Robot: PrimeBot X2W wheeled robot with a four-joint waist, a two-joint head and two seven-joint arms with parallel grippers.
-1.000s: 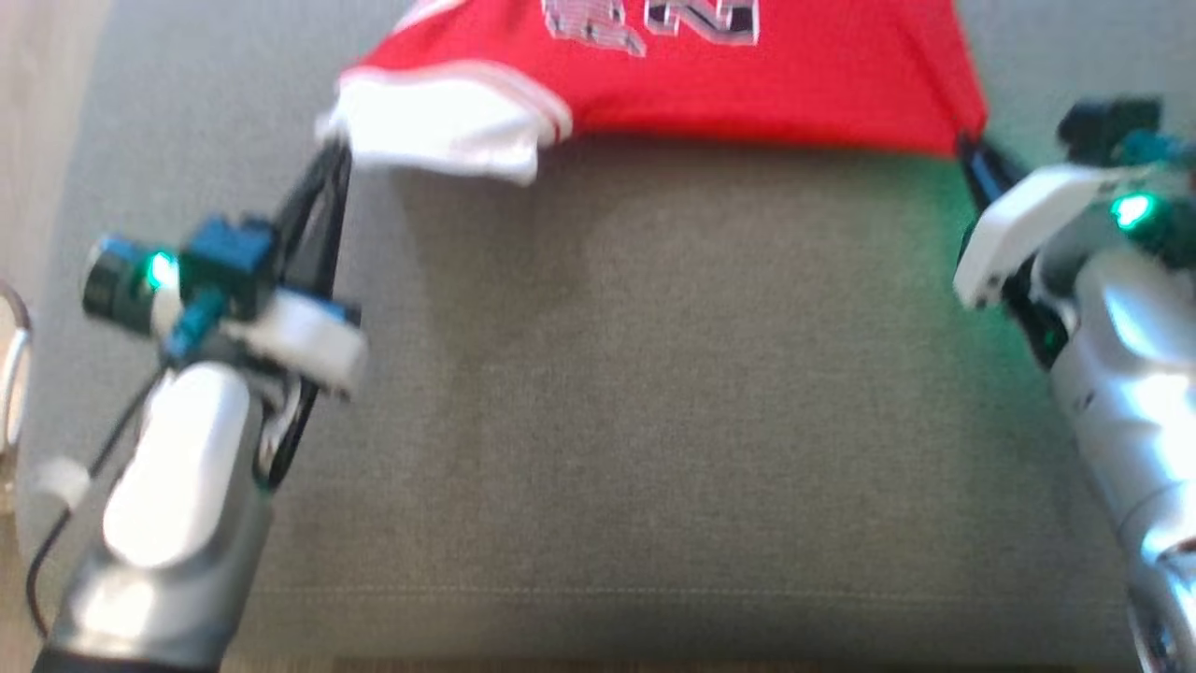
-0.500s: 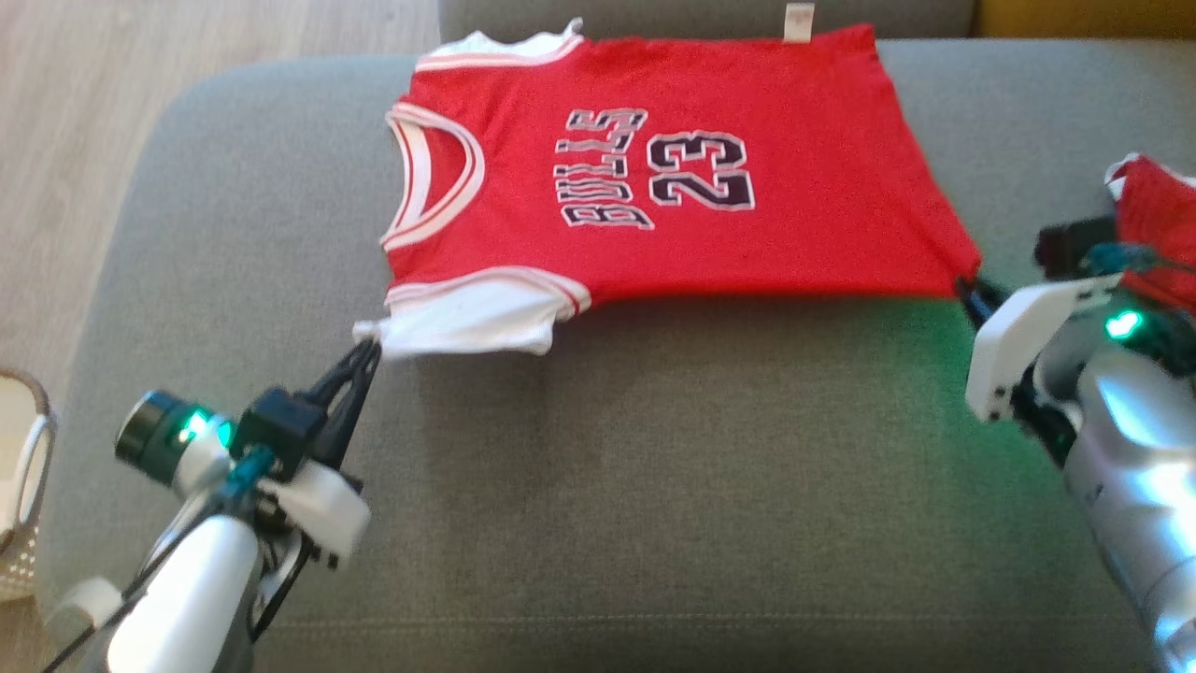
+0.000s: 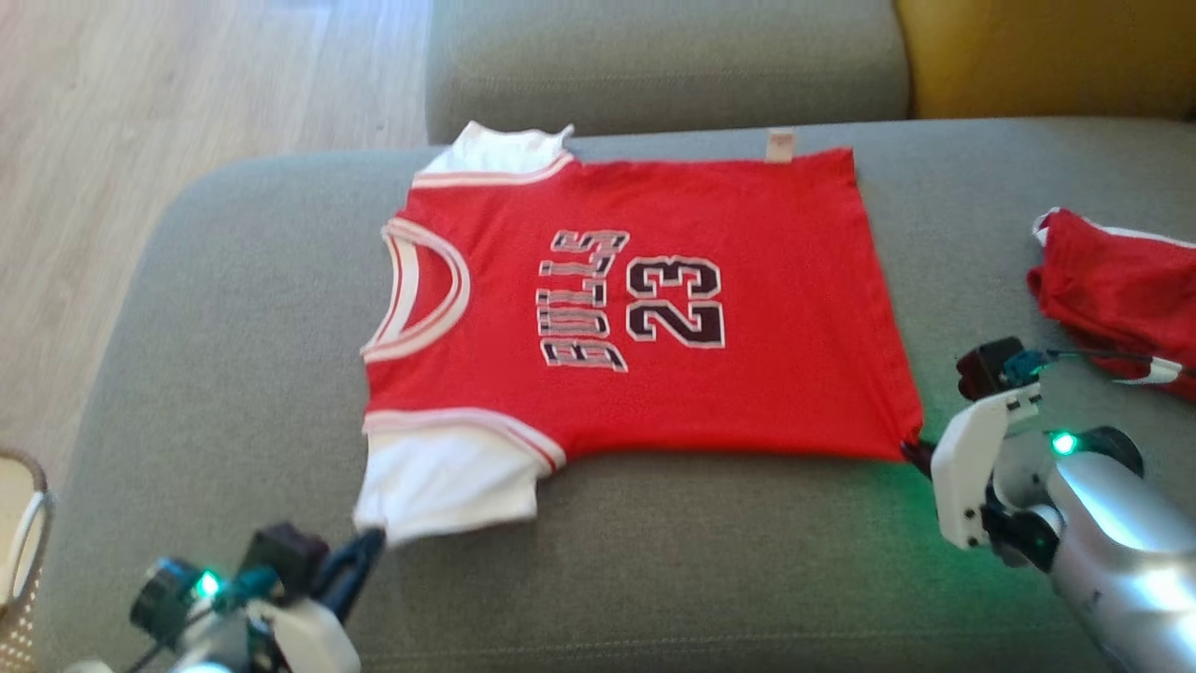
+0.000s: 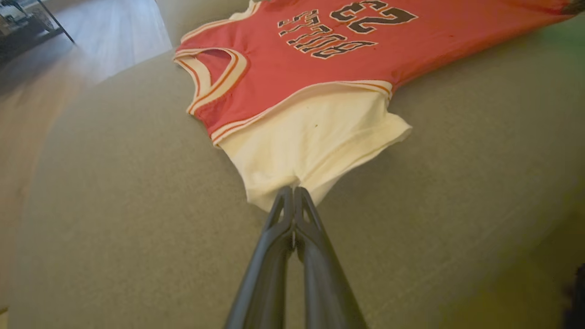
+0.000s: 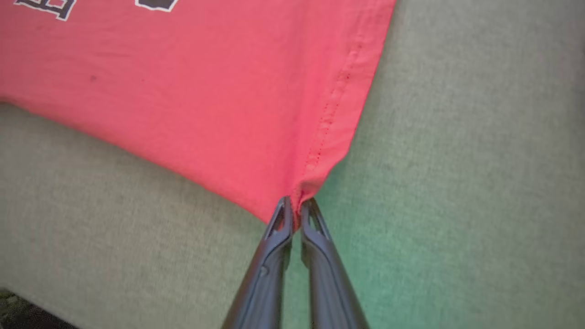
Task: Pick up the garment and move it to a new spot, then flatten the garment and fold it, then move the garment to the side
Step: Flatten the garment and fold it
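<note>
Two shallow pinches: left claw nips white sleeve, right claw nips jersey hem corner. Risk: uneven pull frees corner, rumples jersey on sofa.

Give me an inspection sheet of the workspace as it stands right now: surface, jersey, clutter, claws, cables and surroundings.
Surface: grey sofa cushion, jersey spread on it.
Job's things: red jersey lies flat, print up, collar toward the robot's left.
Clutter: second red garment bunched at the cushion's right; basket at the lower left edge.
Claws: left claw shut on the white sleeve; right claw shut on the red hem corner.
Cables: thin dark cable beside the right wrist, running toward the second garment.
Surroundings: wood floor to the left, yellow cushion at the far right.
</note>
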